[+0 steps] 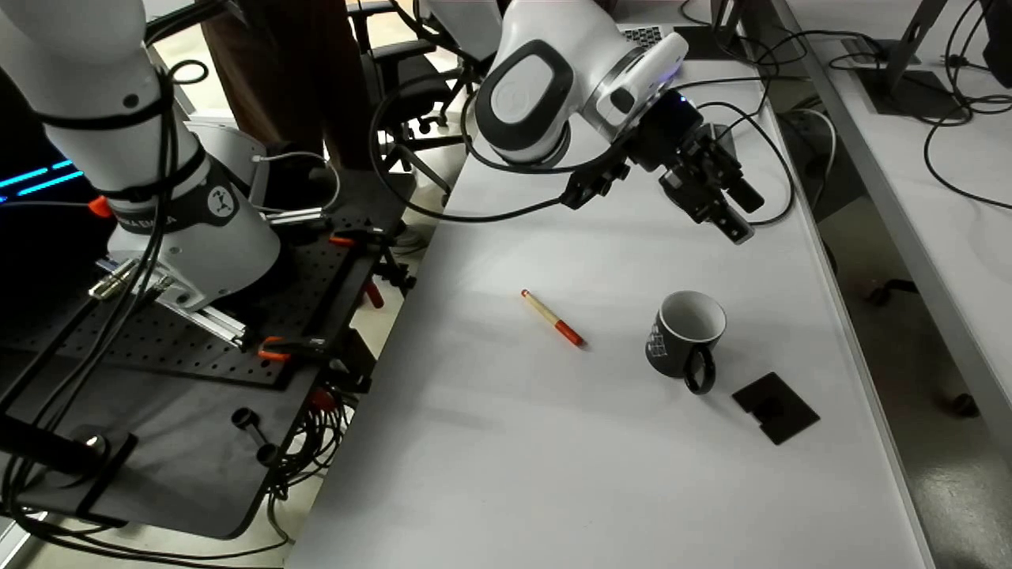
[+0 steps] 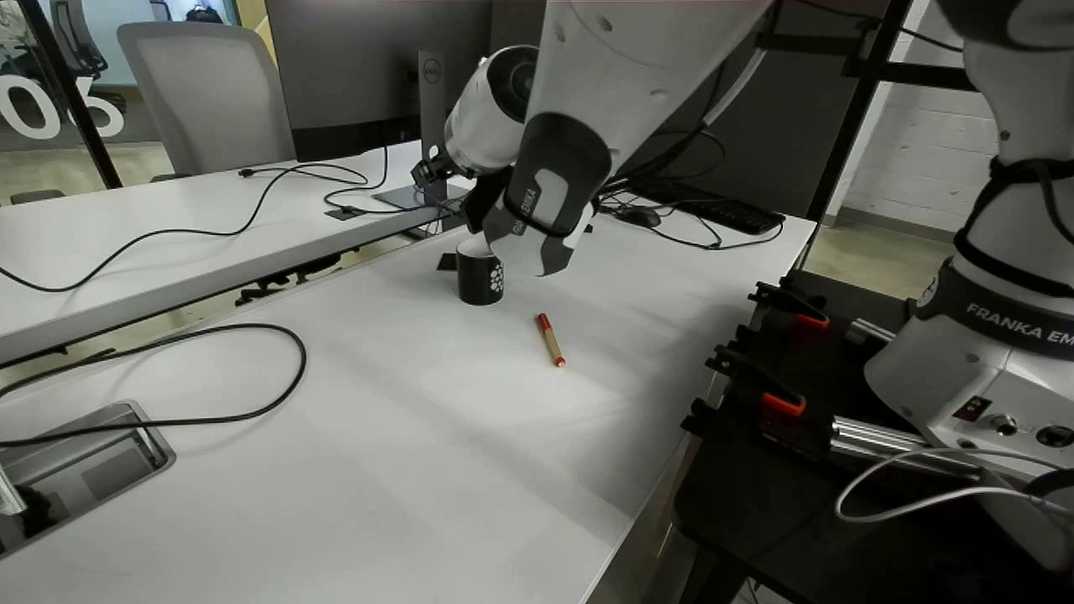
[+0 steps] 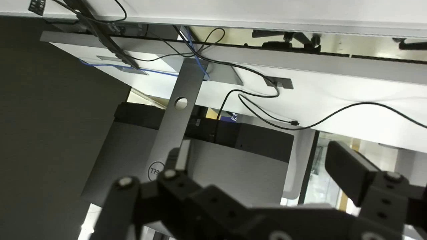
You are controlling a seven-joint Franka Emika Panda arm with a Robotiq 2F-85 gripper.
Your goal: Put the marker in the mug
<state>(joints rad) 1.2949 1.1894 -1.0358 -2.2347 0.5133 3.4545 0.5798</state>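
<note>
Exterior view: marker (image 1: 554, 319) is seen lying on the desk (image 1: 569, 466), at eight o'clock from the claw (image 1: 745, 213) (spread wide, nothing held); its long axis is set roughly from ten o'clock to four.

Monitor (image 3: 233, 166): sited ahead of hand (image 1: 745, 214) | grey chair (image 2: 205, 101): farther ahead | flat black square (image 1: 779, 408): on table (image 1: 553, 490), lower than hand | keyboard (image 2: 720, 210): well apart from hand

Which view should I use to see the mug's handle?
An exterior view shows the handle best: unobstructed, on the camera-facing side of the mug. No handle is visible in an exterior view where the arm partly covers the mug, nor in the wrist view.
</note>
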